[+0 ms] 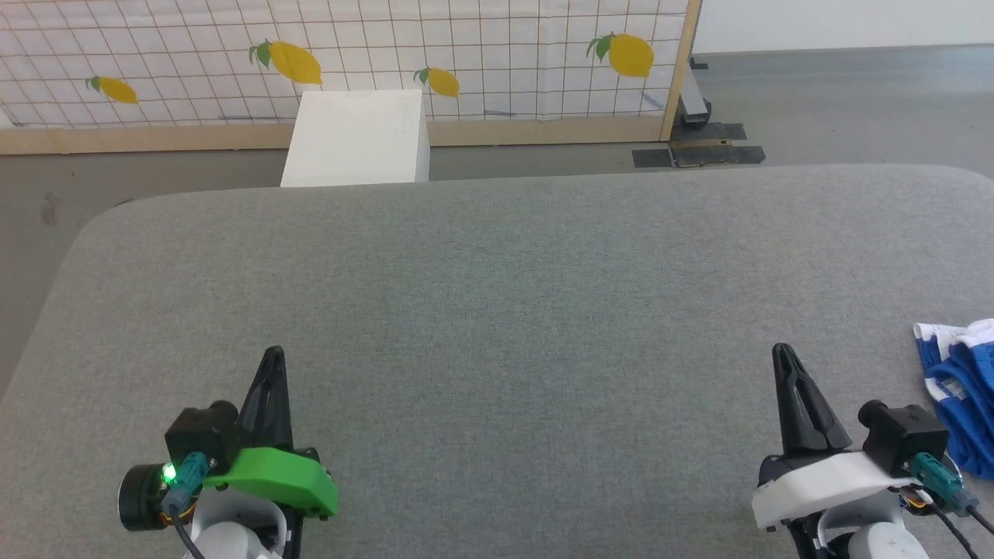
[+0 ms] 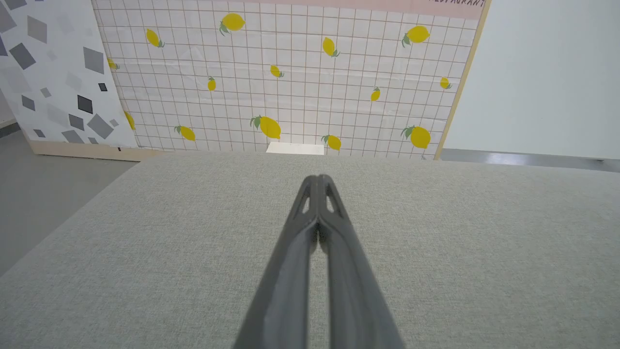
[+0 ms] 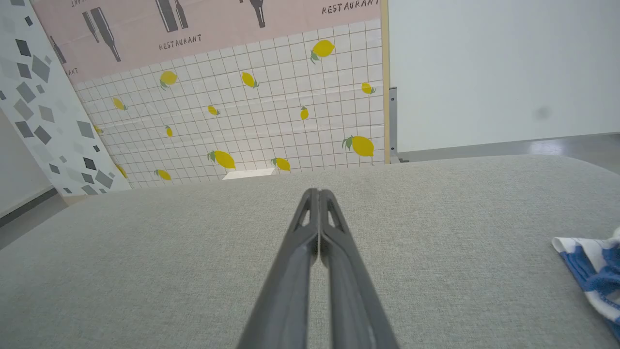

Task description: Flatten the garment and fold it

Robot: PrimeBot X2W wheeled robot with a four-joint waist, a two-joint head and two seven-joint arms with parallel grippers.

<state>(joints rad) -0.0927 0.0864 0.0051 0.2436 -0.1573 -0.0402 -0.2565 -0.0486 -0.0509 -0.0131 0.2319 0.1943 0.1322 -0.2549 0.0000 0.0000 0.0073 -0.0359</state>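
Head view: wide grey fabric-covered tabletop (image 1: 497, 310) with rounded far corners; at lower left, left tool (image 1: 273, 355) with a green cover at its base, dark fingers pressed together, pinching nothing, pointing away over bare cloth; at lower right, right tool (image 1: 780, 351) with a white cover, fingers likewise pressed together and empty; at the right edge of the tabletop, near the right tool but apart from it, the garment (image 1: 959, 388), bright blue with white stripes, bunched up and cut off by the frame; beyond the far edge, a white box (image 1: 357, 136) on grey floor in front of a lemon-print panel (image 1: 497, 46).

Left wrist view: left tool (image 2: 317, 178) closed tip to tip over bare grey cloth; lemon-print panel behind; speckled panel (image 2: 53, 72) at far left.

Right wrist view: right tool (image 3: 316, 191) closed tip to tip, holding nothing; garment (image 3: 588, 271) crumpled on the tabletop at the lower right edge, apart from the fingers.
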